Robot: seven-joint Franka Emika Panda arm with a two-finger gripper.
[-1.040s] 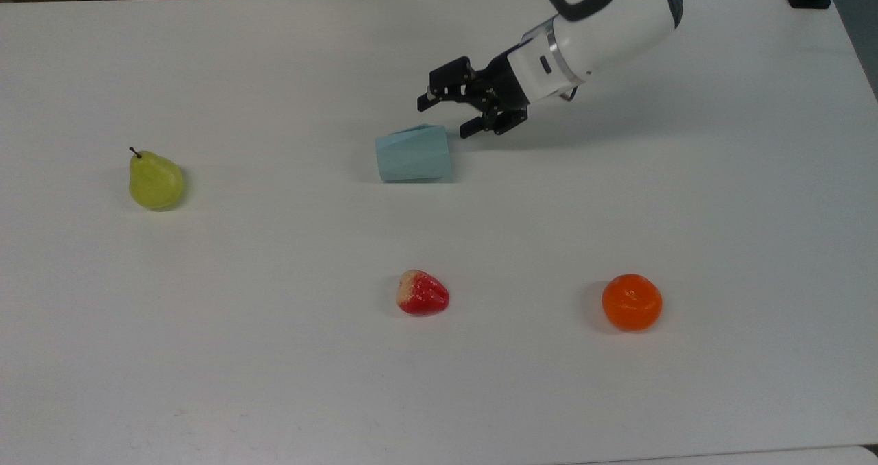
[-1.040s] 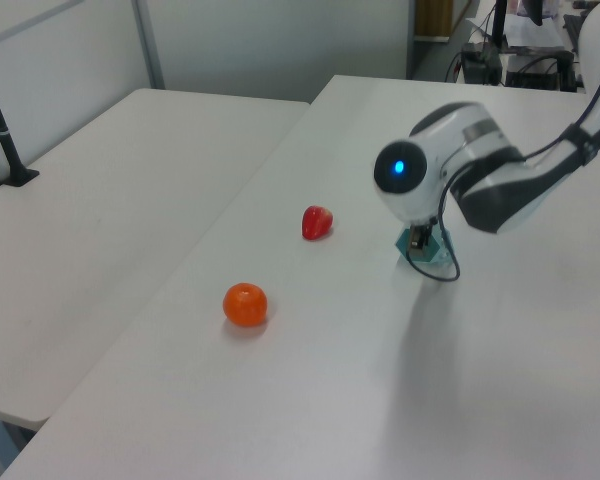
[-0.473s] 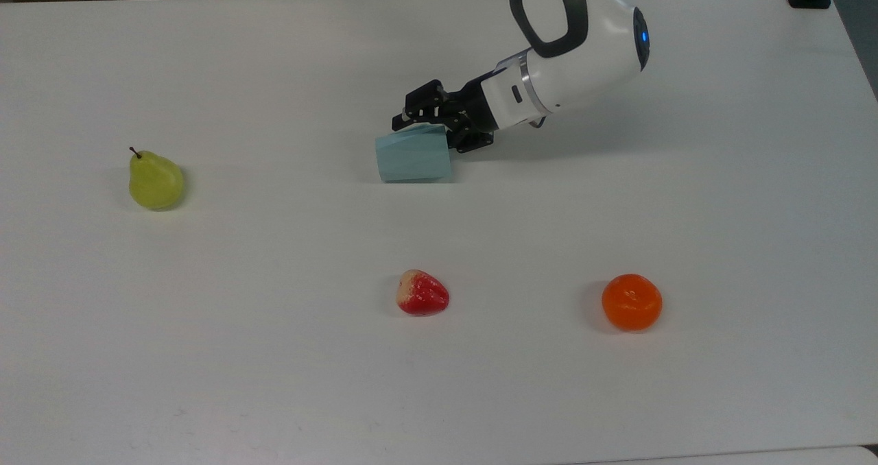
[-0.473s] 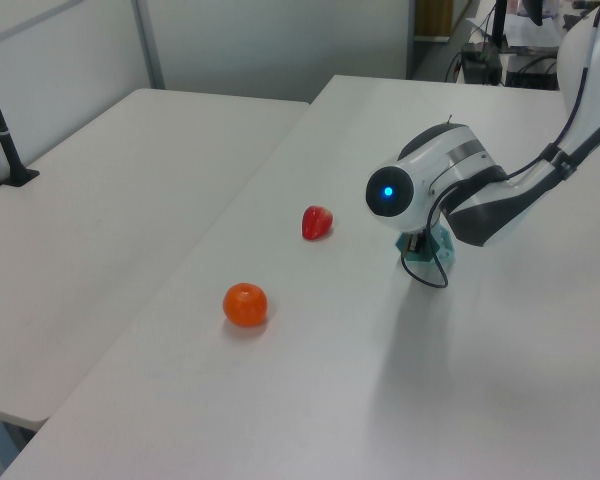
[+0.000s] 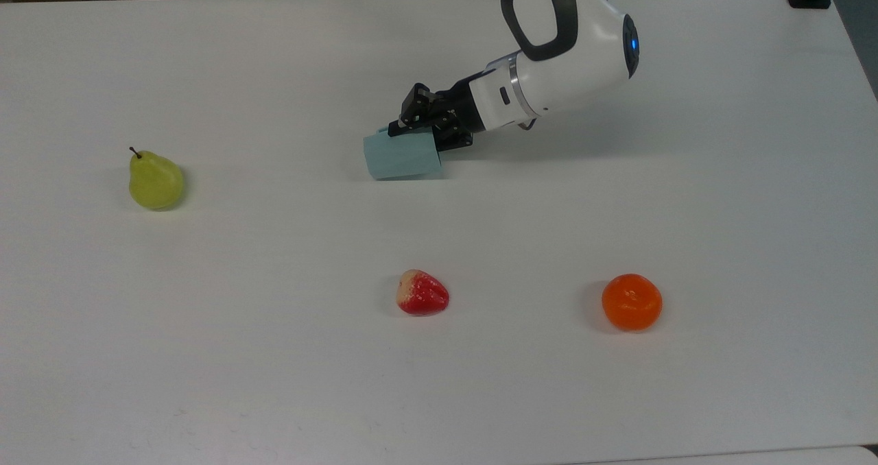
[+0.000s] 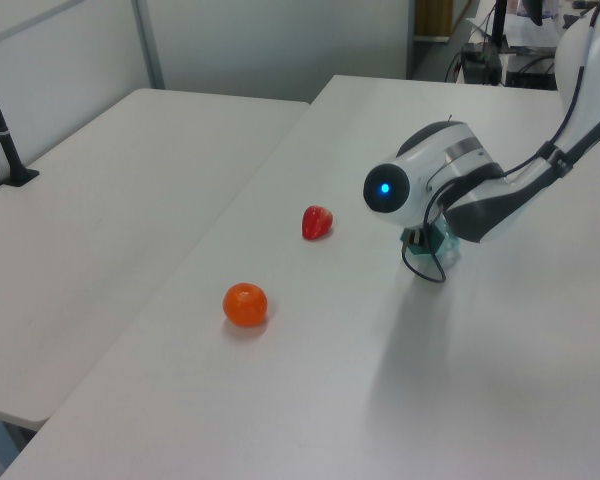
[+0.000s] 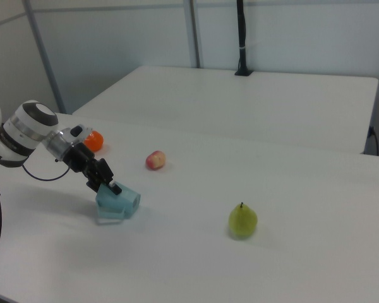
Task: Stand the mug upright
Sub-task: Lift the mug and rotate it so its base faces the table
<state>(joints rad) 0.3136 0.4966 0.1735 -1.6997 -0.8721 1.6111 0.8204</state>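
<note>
The pale light-blue faceted mug (image 5: 400,160) lies on its side on the white table (image 5: 274,383), near the middle of the far half in the top view. My gripper (image 5: 418,137) reaches in low from the top view's right and meets the mug's right end, at its far upper edge. In the right view the gripper (image 7: 111,185) presses on the top of the mug (image 7: 119,207) at its left end. The arm's white wrist hides most of the mug (image 6: 446,240) in the left view.
A green pear (image 5: 155,180) sits far to the top view's left. A red strawberry (image 5: 422,293) and an orange (image 5: 632,302) lie nearer the front edge. Black posts stand on the adjoining tables (image 7: 240,44).
The arm swung down and toward the top view's left until the gripper reached the mug's right end. The mug then slid a little to the top view's left.
</note>
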